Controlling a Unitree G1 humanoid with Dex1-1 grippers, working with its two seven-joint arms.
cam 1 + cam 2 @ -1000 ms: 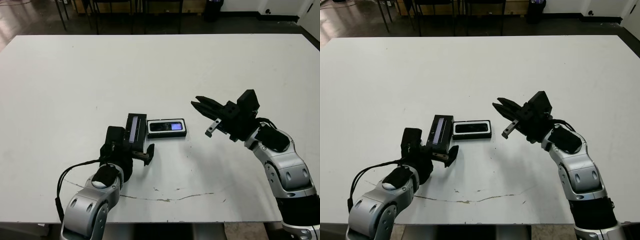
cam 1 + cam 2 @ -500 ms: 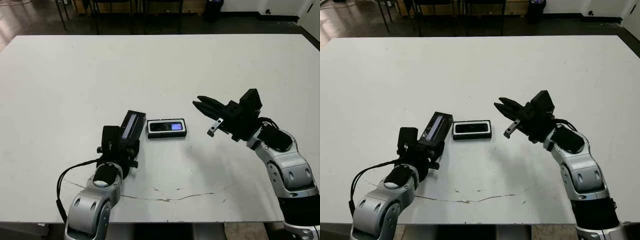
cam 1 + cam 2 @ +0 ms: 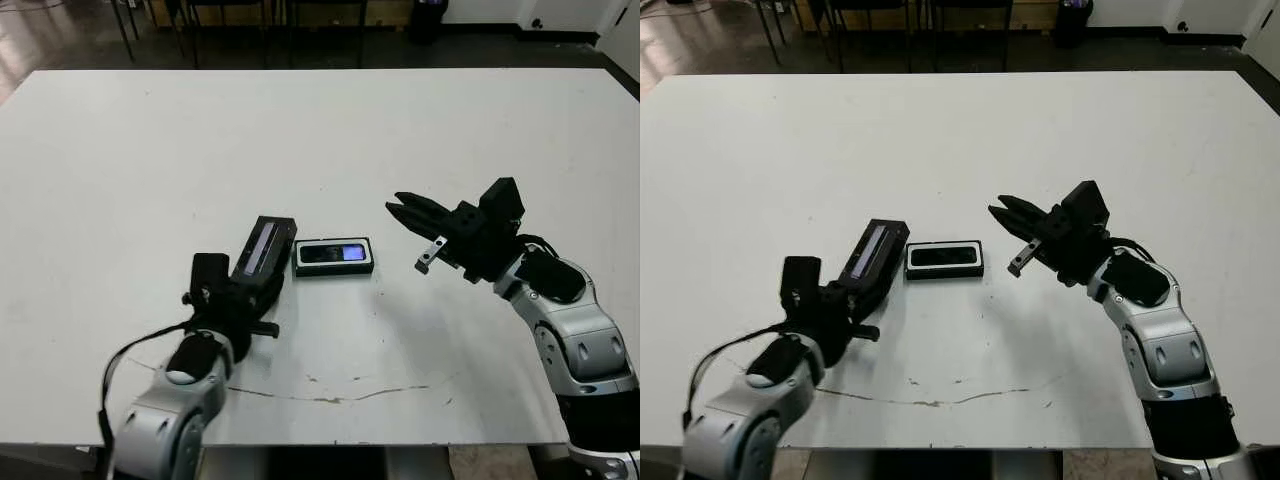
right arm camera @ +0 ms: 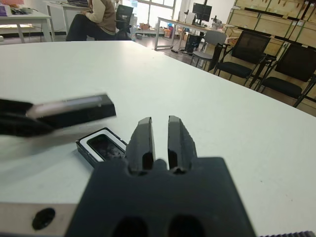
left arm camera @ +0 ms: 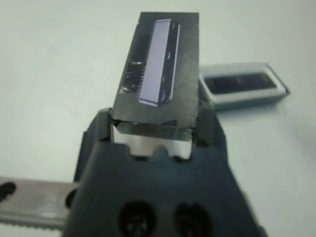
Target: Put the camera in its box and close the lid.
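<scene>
Raised higher than before, the lid [image 3: 262, 252] is pinched edgewise by the left gripper [image 5: 154, 129]; stiff, light, slippery; right gripper [image 4: 159, 136] nearly closed, empty.

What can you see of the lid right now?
The lid is a flat black rectangular flap with a pale blue-grey stripe down its outer face. It looks stiff and matte. The left gripper holds it by one short end, raised off the table and tilted, far end pointing up toward the box. It sits left of the box and appears apart from it; no hinge shows. The camera lies in the box.
</scene>
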